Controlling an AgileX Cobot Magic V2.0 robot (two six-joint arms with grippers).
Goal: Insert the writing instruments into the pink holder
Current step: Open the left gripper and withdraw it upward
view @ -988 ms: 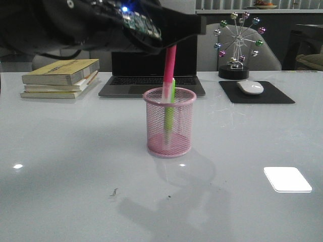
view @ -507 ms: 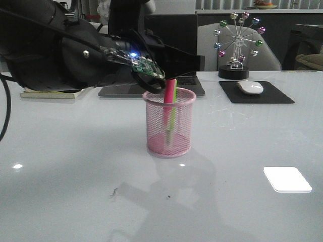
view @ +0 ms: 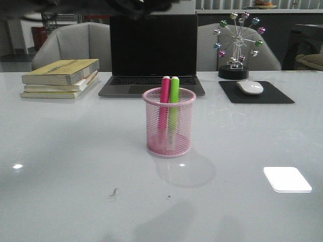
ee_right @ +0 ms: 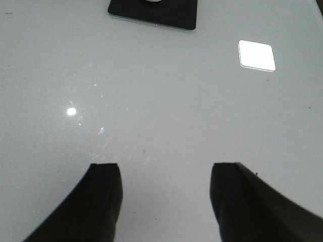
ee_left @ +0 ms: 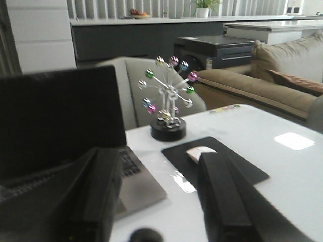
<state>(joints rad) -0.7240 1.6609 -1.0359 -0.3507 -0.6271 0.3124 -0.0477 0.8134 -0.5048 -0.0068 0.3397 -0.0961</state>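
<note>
The pink holder (view: pixel 169 123) stands mid-table in the front view. Both writing instruments stand upright inside it, side by side: the magenta marker (view: pixel 164 103) on the left and the green marker (view: pixel 174 103) on the right, tips just above the rim. My left gripper (ee_left: pixel 161 156) is open with nothing between its fingers; it is raised high over the holder, with only a dark sliver of the arm at the front view's top edge. In its wrist view my right gripper (ee_right: pixel 164 171) hangs open over bare table, holding nothing.
A laptop (view: pixel 151 55) sits behind the holder, a stack of books (view: pixel 60 78) at back left. At back right lie a black mouse pad (view: pixel 257 92) with a white mouse (view: pixel 250 87) and a kinetic ball toy (view: pixel 237 43). Chairs stand beyond the table.
The left arm lowered the magenta marker into the holder, let it go and rose out of the front view. The marker now stands beside the green one.
</note>
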